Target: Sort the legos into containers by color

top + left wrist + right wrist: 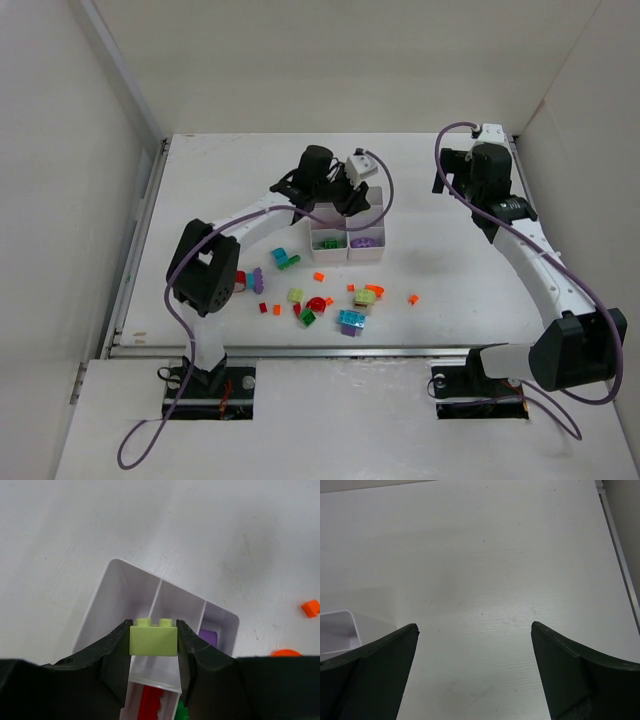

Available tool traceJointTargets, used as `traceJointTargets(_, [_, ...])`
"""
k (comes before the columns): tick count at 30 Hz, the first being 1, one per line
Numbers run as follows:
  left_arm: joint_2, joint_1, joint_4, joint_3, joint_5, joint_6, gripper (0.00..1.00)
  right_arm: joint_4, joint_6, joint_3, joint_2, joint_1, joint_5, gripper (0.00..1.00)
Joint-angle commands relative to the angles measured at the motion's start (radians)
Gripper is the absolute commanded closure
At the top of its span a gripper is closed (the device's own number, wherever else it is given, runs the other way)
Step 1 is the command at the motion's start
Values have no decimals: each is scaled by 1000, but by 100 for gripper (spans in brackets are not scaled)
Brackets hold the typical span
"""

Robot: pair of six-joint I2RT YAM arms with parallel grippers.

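My left gripper (153, 630) is shut on a yellow-green two-stud brick (153, 640) and holds it above the white six-compartment tray (117, 577). From above, that gripper (338, 200) hangs over the tray (383, 228). The compartments hold a purple piece (210, 636), a red piece (149, 705) and a green piece (180, 712). Loose legos lie in front of the tray: a cyan-green one (283, 258), a yellow-green one (296, 296), a red one (318, 302) and a cyan-purple one (351, 320). My right gripper (475, 627) is open and empty over bare table at the far right (458, 182).
Small orange bits lie on the table (318, 276), (412, 298) and right of the tray (310, 608). A tray corner (340, 625) shows at the left of the right wrist view. White walls enclose the table on the left, back and right.
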Motion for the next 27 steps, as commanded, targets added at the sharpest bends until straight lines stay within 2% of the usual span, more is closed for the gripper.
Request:
traceJointTargets(1, [-108, -16, 50, -78, 28, 57, 100, 40, -10, 4, -30, 1, 0, 0])
traceJointTargets(6, [-59, -25, -25, -52, -22, 93, 100, 40, -10, 4, -30, 1, 0, 0])
traceJointTargets(12, [-18, -34, -25, -32, -66, 167, 100, 40, -21, -7, -30, 1, -9, 0])
traceJointTargets(14, [-18, -34, -25, -23, -66, 181, 92, 40, -21, -7, -30, 1, -9, 0])
traceJointTargets(17, [-18, -45, -35, -46, -75, 219, 75, 40, -21, -7, -30, 1, -9, 0])
traceJointTargets(18, [-28, -45, -35, -46, -75, 219, 61, 40, -21, -7, -30, 1, -18, 0])
traceJointTargets(21, [-65, -54, -22, -67, -75, 219, 43, 40, -21, -7, -40, 1, -31, 0])
traceJointTargets(22, [-74, -54, -22, -79, -75, 219, 31, 40, -33, -7, -40, 1, -46, 0])
traceJointTargets(24, [-93, -54, -8, -89, -75, 219, 22, 40, -44, -7, -40, 1, -78, 0])
traceJointTargets(27, [-120, -54, 25, -99, -75, 195, 21, 40, -62, 4, -40, 1, -107, 0])
